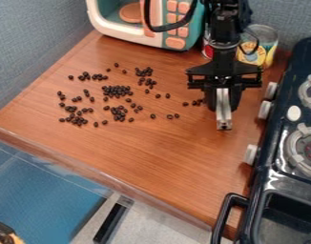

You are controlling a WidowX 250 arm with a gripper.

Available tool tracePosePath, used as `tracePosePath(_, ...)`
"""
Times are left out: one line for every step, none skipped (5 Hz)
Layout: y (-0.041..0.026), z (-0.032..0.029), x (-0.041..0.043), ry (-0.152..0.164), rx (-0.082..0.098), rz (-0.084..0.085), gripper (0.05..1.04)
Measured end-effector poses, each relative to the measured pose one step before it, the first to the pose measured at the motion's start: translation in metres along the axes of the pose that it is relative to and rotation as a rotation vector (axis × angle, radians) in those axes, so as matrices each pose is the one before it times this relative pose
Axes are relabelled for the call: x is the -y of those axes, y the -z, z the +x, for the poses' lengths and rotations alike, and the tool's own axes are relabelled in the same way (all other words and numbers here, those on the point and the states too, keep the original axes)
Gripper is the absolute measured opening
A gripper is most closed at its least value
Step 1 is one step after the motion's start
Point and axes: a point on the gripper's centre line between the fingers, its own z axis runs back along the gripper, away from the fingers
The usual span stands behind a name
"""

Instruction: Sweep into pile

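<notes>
My gripper [223, 97] hangs over the right part of the wooden counter, shut on a narrow silver tool [223, 113] that points down toward the wood. Whether the tool's lower end touches the counter, I cannot tell. Many small dark beans [117, 90] lie scattered in loose clusters over the counter's left and middle. A few beans [196, 102] lie just left of the gripper in the camera's view, close to it.
A toy microwave [123, 29] stands at the back left, and a tin can [263, 47] is behind the arm at the back right. Along the right side runs a dark toy stove [273, 169] with knobs facing the counter [145, 152]. The counter's front edge slants down toward the right.
</notes>
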Motion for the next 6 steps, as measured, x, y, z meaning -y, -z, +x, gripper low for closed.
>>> tracePosePath(0.0105,0.00621,0.00292,-0.0149,-0.0034,-0.0043,0.38)
tracePosePath(0.00731,0.00254,0.0008,-0.0091,-0.0062,0.0009,0.38)
tracePosePath(0.00029,0.00071,-0.00097,-0.0006,0.003,0.0067,0.38)
tracePosePath(0.00104,0.00125,-0.01296,-0.0251,0.0117,0.0069,0.38)
tracePosePath(-0.00128,-0.00053,-0.01211,-0.0178,0.0128,-0.006,0.38)
tracePosePath(-0.00447,-0.00091,-0.0163,-0.0059,-0.0023,0.0118,0.38)
